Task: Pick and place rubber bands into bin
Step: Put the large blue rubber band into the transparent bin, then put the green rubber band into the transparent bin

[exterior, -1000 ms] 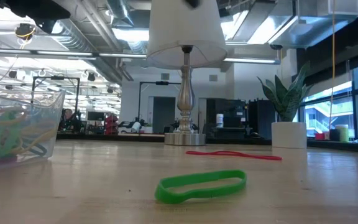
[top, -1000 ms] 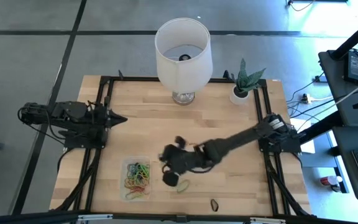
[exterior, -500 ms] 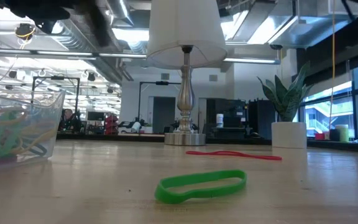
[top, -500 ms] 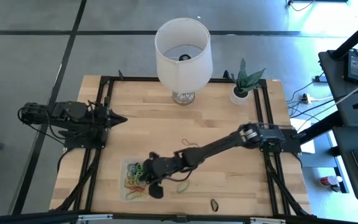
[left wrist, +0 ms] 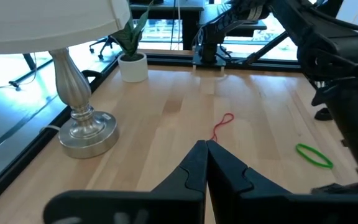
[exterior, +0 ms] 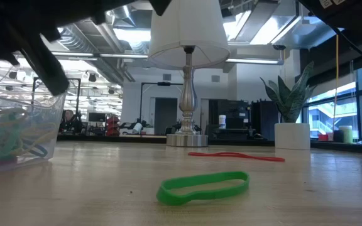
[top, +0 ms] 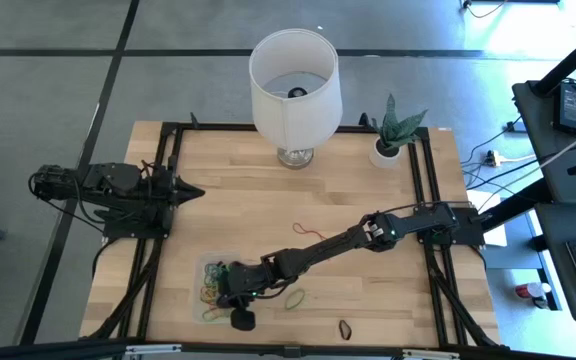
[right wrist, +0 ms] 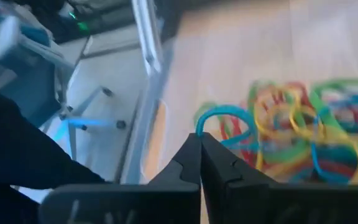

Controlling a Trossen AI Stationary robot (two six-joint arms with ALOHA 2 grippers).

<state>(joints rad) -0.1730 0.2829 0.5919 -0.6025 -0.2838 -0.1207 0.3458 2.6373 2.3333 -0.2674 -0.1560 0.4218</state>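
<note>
The clear bin (top: 216, 290) sits near the table's near edge, holding several coloured rubber bands (right wrist: 303, 134); the low view shows it as bin (exterior: 19, 129). My right gripper (top: 230, 292) reaches across the table and hangs over the bin, shut on a blue band. Loose bands lie flat on the wood: a green band (top: 294, 297), a black band (top: 345, 328) and a red band (top: 303, 232). My left gripper (top: 194, 190) waits shut by the table's left edge, clear of everything. My right gripper (right wrist: 200, 144) pinches a blue rubber band (right wrist: 217, 114) between its two fingertips, coming from above and slanting down over the bin. The band arcs out from the tips as a slack loop above the pile of bands; how much of it touches the pile I cannot tell.
A white-shaded lamp (top: 295, 90) and a potted plant (top: 393, 135) stand along the far edge. Black frame rails run along the table's left and right sides. The stretched right arm (top: 338, 242) lies diagonally over the table's middle.
My right gripper has swung from beside the green band toward the table's left edge, ending over the bin, and the arm has stretched out further. It now shows at the upper left of the low view. The loose bands on the table have stayed put.
</note>
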